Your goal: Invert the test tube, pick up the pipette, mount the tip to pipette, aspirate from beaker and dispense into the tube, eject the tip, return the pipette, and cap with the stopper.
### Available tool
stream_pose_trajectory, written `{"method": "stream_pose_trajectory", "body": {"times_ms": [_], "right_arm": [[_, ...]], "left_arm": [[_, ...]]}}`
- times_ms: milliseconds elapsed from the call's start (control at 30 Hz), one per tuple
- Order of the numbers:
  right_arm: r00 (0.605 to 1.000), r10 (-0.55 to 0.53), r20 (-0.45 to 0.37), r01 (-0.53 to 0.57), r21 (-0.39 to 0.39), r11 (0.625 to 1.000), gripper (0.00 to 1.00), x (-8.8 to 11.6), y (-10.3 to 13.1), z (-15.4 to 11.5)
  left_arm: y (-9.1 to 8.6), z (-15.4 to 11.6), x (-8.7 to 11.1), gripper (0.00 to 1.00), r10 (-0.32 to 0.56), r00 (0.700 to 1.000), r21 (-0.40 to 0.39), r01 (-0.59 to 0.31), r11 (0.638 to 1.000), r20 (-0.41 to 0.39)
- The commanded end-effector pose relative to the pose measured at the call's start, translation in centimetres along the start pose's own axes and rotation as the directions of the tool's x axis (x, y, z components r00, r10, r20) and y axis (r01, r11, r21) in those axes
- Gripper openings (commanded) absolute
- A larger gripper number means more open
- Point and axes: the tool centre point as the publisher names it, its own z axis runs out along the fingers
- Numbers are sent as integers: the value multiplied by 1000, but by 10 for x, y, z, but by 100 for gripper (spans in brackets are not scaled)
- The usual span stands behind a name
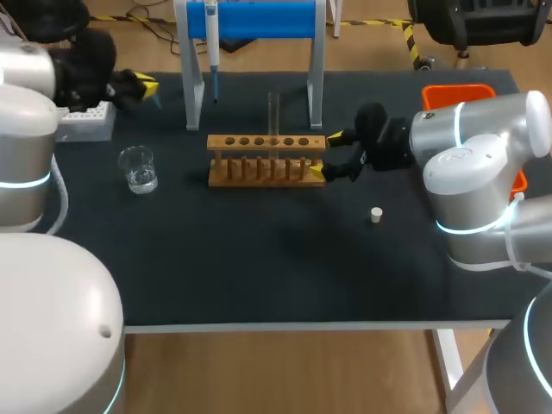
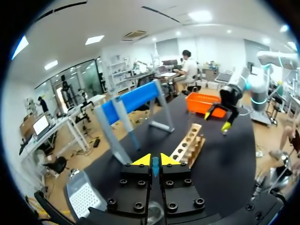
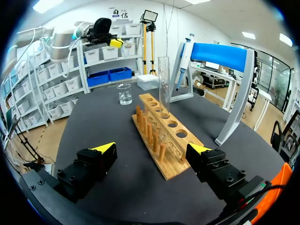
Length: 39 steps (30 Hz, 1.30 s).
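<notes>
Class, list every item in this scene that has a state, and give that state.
test tube: standing in the rack, uncapped
pipette: hanging on its stand
beaker: upright, holding clear liquid
stopper: loose on the table
left claw: shut
right claw: open, by the rack's end

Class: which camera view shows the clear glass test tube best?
The right wrist view: the clear glass test tube stands upright in the wooden rack, seen whole from the side. The head view shows it only as a faint streak; the left wrist view shows the rack, but no tube I can make out.
</notes>
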Motion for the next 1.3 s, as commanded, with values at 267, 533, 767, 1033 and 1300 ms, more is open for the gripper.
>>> {"method": "stream_pose_trajectory", "body": {"times_ms": [267, 533, 767, 1033, 1300], "right_arm": [[1000, 0, -2, 0, 1, 1000, 100, 0, 0, -1], [1000, 0, -2, 0, 1, 1000, 100, 0, 0, -1], [1000, 0, -2, 0, 1, 1000, 100, 0, 0, -1], [1000, 0, -2, 0, 1, 1000, 100, 0, 0, -1], [1000, 0, -2, 0, 1, 1000, 100, 0, 0, -1]], "left_arm": [[-59, 6, 73, 0, 20, 930, -234, -114, 965, -367], [-57, 35, 109, 0, 1, 873, -262, -148, 954, -488], [-53, 50, 123, 0, 1, 864, -248, -145, 958, -503], [-56, 52, 133, 0, 15, 883, -207, -127, 970, -469], [-76, 56, 143, 0, 43, 887, -179, -140, 974, -459]]}}
